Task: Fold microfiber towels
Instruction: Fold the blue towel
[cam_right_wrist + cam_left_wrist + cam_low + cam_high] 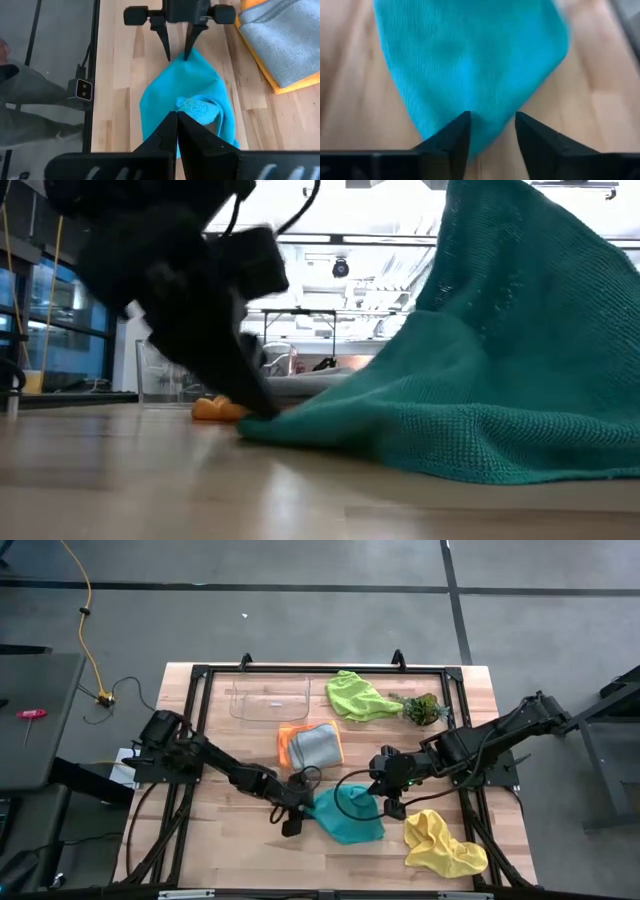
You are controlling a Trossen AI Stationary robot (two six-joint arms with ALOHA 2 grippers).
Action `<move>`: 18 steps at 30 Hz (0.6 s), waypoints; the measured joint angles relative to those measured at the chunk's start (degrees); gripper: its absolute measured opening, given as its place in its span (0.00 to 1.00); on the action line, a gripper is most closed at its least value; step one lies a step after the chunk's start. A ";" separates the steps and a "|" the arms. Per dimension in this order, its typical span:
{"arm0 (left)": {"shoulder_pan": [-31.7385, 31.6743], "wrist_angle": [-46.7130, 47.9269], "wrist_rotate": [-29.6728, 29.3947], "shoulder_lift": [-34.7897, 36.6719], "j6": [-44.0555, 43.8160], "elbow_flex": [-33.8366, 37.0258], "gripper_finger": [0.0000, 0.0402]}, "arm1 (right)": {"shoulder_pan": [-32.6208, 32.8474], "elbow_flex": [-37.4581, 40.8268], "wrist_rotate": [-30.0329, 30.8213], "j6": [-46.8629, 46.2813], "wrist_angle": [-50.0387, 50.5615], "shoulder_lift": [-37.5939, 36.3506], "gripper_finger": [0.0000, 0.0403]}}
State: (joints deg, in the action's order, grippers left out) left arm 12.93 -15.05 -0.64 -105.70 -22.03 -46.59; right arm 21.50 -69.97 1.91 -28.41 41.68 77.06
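Left gripper (293, 823) down at bench level toward the near edge, a little left of centre, fingers (451, 141) narrowly parted astride the pointed corner of the teal towel (348, 816), tips just at the cloth (whether they already pinch it is hard to judge from the wrist view). Right gripper (392, 802) at the far-right side of that same towel, jaws pressed together with a bunched fold of teal cloth caught between them, lifted into a peak in the low view.

Five towels counted on the bench. One teal, spread between the two grippers. One grey towel (318, 745), folded, lying on top of one orange towel (286, 743) whose edge shows along the left and near sides, both around the bench's middle. One lime green towel (355, 696), crumpled, near the far edge right of centre. One yellow towel (443, 844), crumpled, by the near right corner.

One clear plastic tray (269, 698) near the far edge, left of the lime green towel. One small leafy plant sprig (424, 707) touching the lime green towel's right end.
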 joint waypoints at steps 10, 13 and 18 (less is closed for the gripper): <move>7.19 8.17 -0.81 1.97 -13.19 2.69 0.02 | 0.00 0.02 1.53 0.25 -0.01 0.00 0.00; 10.08 8.19 -2.94 4.58 -21.48 5.54 0.01 | -0.02 0.02 1.72 0.39 0.17 0.00 0.00; 15.89 8.76 -7.12 9.21 -34.38 9.45 0.00 | -0.45 0.02 4.18 0.40 1.32 0.00 0.00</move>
State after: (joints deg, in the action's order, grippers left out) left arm 28.82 -6.29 -7.76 -96.49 -56.40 -37.13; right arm 21.05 -69.95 6.09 -28.01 43.01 77.06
